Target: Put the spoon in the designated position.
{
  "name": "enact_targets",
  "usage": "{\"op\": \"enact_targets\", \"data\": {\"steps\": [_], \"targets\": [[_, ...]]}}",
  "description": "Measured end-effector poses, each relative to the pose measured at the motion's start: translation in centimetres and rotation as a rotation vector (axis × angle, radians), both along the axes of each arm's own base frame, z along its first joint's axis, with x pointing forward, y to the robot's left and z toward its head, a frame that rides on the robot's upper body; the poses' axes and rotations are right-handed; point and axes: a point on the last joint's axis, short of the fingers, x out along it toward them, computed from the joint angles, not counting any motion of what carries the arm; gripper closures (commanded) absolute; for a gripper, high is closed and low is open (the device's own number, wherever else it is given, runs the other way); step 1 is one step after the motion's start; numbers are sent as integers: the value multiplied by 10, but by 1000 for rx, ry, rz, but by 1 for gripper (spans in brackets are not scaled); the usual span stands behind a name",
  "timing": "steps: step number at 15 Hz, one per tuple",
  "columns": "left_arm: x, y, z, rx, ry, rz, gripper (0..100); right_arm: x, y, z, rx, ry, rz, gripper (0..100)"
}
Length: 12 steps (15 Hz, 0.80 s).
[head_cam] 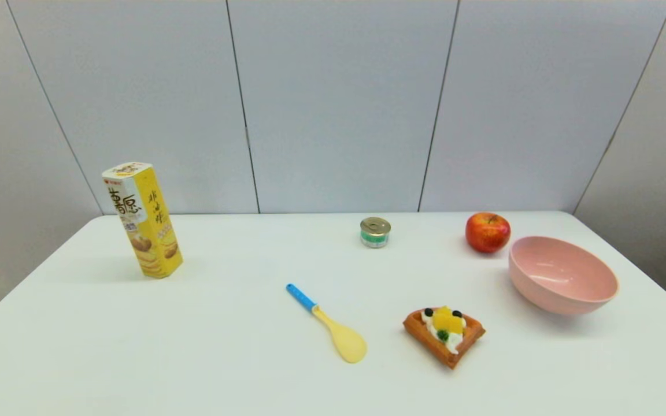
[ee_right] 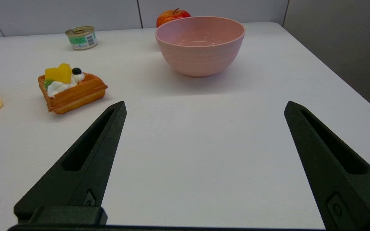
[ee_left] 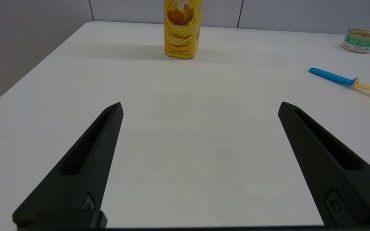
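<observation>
Near the counter's [head_cam: 78, 358] far left corner a yellow snack box [head_cam: 143, 219] stands upright. The left tool [ee_left: 199, 107] hovers low over bare counter near the front left edge, its two black fingers [ee_left: 85, 160] spread wide with nothing between them; the box stands straight ahead of it, well apart.

Around the middle of the counter the spoon [head_cam: 327, 323] lies flat and alone, touched by nothing. Its blue handle points toward the far left corner and its pale yellow bowl toward the front edge. Beyond it, close to the far edge, a small tin can [head_cam: 375, 232] stands upright.

Just beside the spoon's bowl, toward the right, sits a toy waffle [head_cam: 444, 336] topped with cream and fruit pieces. A red apple [head_cam: 487, 231] rests near the far right corner, with a pink bowl [head_cam: 562, 282] just beside it, nearer the right edge.

The right tool [ee_right: 204, 107] hovers over bare counter near the front right edge, fingers wide apart and holding nothing, the pink bowl ahead of it.
</observation>
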Motion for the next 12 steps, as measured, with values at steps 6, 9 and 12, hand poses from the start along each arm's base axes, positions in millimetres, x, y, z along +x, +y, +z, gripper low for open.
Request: {"op": "enact_targets", "data": {"steps": [6,9,12], "targets": [[0,0,0,0,1,0,0,0,0,0,-5,0,1,0],[0,0,0,0,1,0,0,-1,0,4,-20,-14,4,0],[0,0,0,0,1,0,0,1,0,28,-22,-36,6,0]]}}
